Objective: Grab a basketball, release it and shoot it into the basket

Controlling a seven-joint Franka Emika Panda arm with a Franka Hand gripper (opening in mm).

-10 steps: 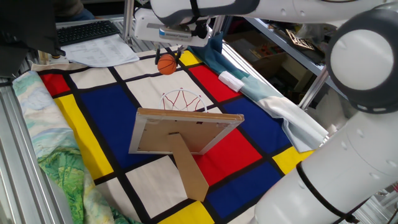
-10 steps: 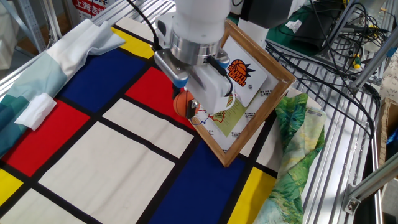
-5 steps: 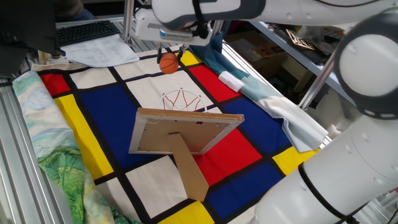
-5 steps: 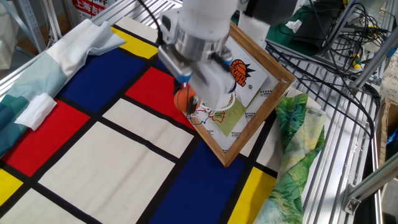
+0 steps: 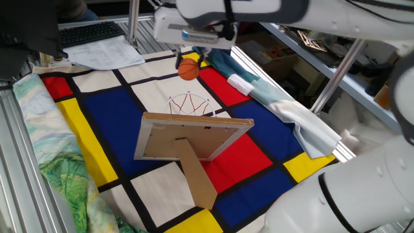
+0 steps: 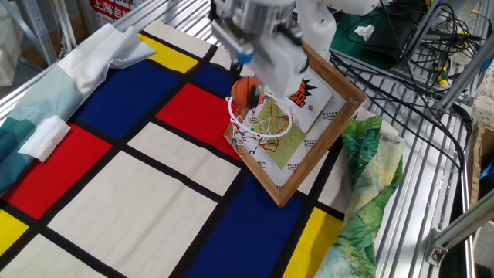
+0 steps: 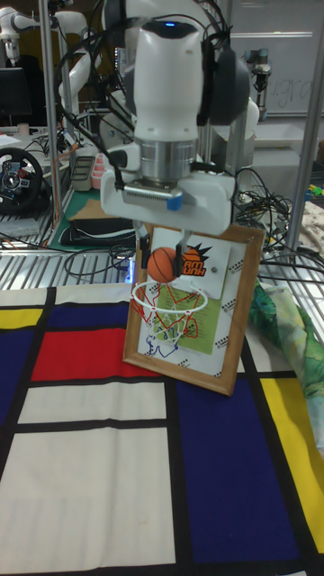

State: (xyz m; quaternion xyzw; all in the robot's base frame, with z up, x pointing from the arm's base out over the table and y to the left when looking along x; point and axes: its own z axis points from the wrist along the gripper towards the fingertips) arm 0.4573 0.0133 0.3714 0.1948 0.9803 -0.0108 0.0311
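Note:
The small orange basketball (image 5: 188, 70) hangs in the air between the two fingers of my gripper (image 5: 189, 63), which is shut on it. In the tall fixed view the basketball (image 7: 163, 265) sits just above the white hoop of the basket (image 7: 167, 301), close in front of the wood-framed backboard (image 7: 236, 358). From the other side the ball (image 6: 246, 92) is over the near rim of the basket (image 6: 258, 130), with the gripper (image 6: 247, 83) reaching down onto it. The backboard (image 5: 194, 137) stands propped on a cardboard leg, its back to one fixed view.
A checked red, blue, yellow and white cloth (image 6: 139, 201) covers the table. Teal and white towels (image 5: 284, 107) lie along one edge, a green patterned cloth (image 6: 370, 177) along another. A keyboard and papers (image 5: 97, 45) lie at the back, cables (image 6: 417, 54) behind the board.
The gripper has carried the basketball up and sideways toward the backboard; the ball now hangs over the hoop instead of in front of it.

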